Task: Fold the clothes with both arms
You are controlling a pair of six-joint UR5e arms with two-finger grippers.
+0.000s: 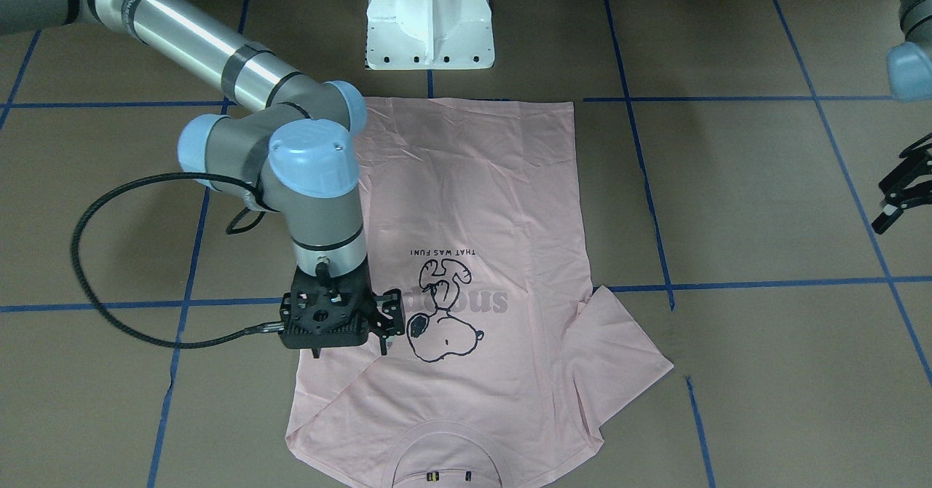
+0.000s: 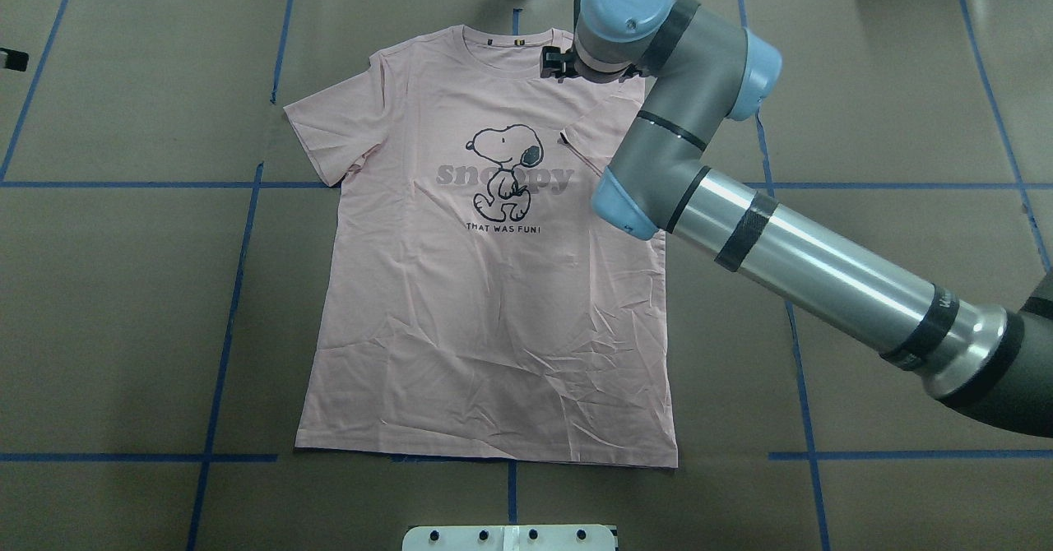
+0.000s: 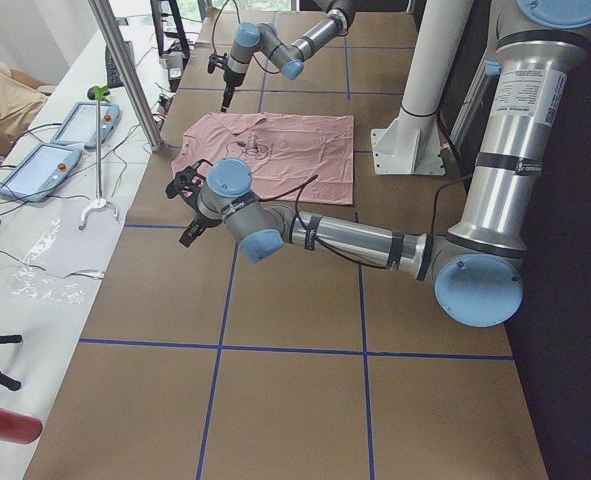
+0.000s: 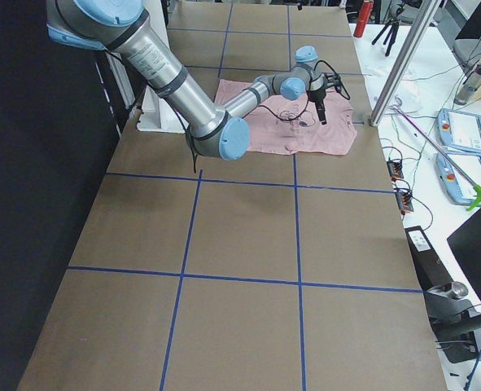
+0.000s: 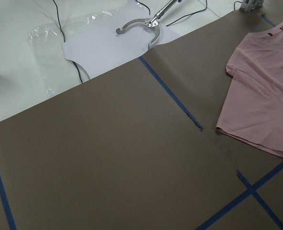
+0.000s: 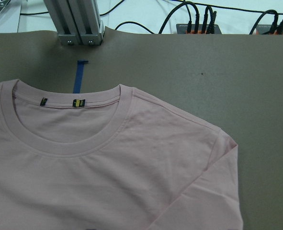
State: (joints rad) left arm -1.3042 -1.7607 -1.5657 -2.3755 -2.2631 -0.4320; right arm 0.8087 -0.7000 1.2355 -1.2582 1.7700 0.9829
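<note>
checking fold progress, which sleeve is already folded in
The sleeve on the robot's right: it is turned in over the chest of the shirt, while the left sleeve lies spread flat, pointing outward.

The pale pink T-shirt (image 2: 494, 329) carries a black-outline dog print (image 2: 503, 171); the brown table (image 2: 123, 304) is gridded with blue tape (image 2: 123, 457).

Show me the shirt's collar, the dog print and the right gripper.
collar (image 6: 72, 147): right wrist view, on the front ribbing.
dog print (image 2: 502, 146): overhead view, on the dog's head.
right gripper (image 1: 350, 348): front-facing view, midway between its fingertips.
</note>
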